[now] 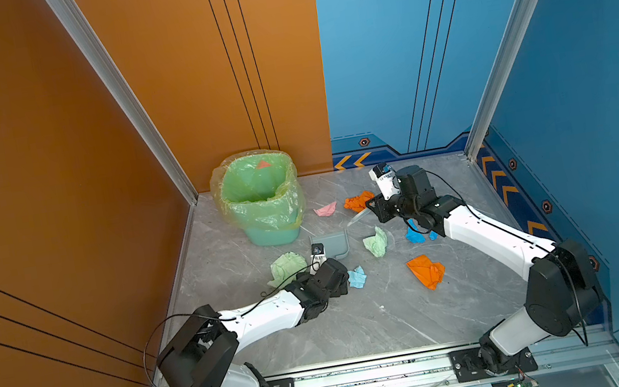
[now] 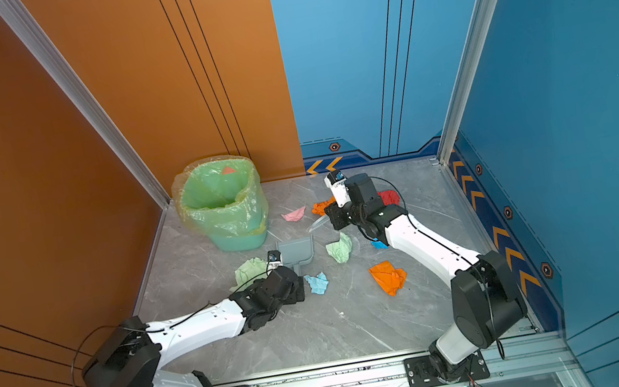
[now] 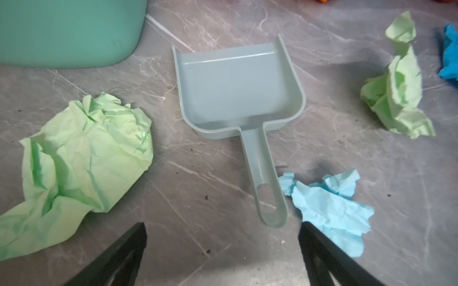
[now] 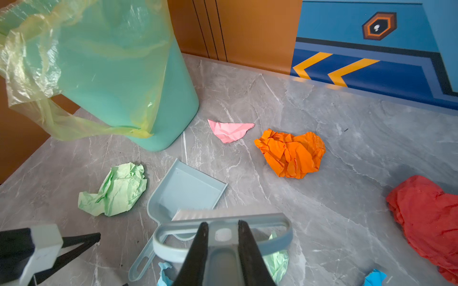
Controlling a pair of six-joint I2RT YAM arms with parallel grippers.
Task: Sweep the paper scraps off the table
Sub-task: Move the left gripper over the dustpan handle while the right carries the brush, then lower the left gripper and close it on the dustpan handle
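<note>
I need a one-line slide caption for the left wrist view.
Open left gripper facing the empty grey dustpan, between a pale green scrap and a light blue scrap, on the table.

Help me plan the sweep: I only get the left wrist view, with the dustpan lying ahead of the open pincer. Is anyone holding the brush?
Observer: Yes. The right pincer is shut on the brush, gripping its handle.
Operator: Good. Any scraps outside my picture?
Observer: A red wad lies close beside the right arm, toward the back wall.
Operator: Anything nearer the front?
Observer: An orange wad lies to the right of the light blue wad, apart from it.
</note>
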